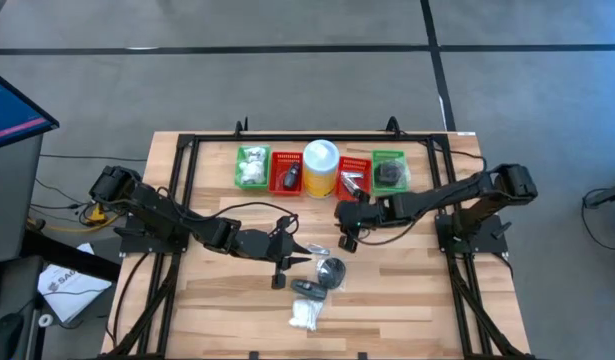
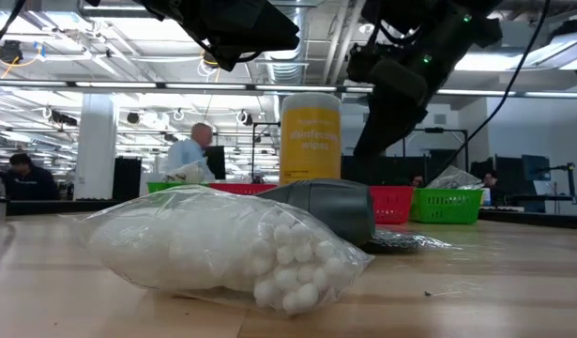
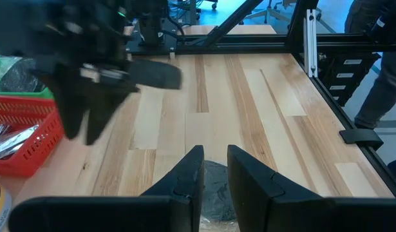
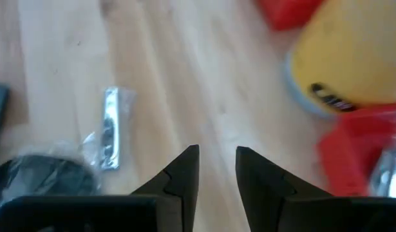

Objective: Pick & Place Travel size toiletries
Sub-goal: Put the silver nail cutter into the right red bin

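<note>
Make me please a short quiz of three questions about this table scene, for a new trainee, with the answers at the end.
1. True or false: the yellow canister lies on its side in the open middle of the table.
2. How many mesh baskets stand in the back row, and in which colours?
3. Which item lies nearest the table's front edge: A) the white fluffy bag, B) the dark round disc in clear wrap, C) the small black piece?

Key
1. False: it stands upright in the back row between two red baskets.
2. Four: green, red, red, green.
3. A.
</note>
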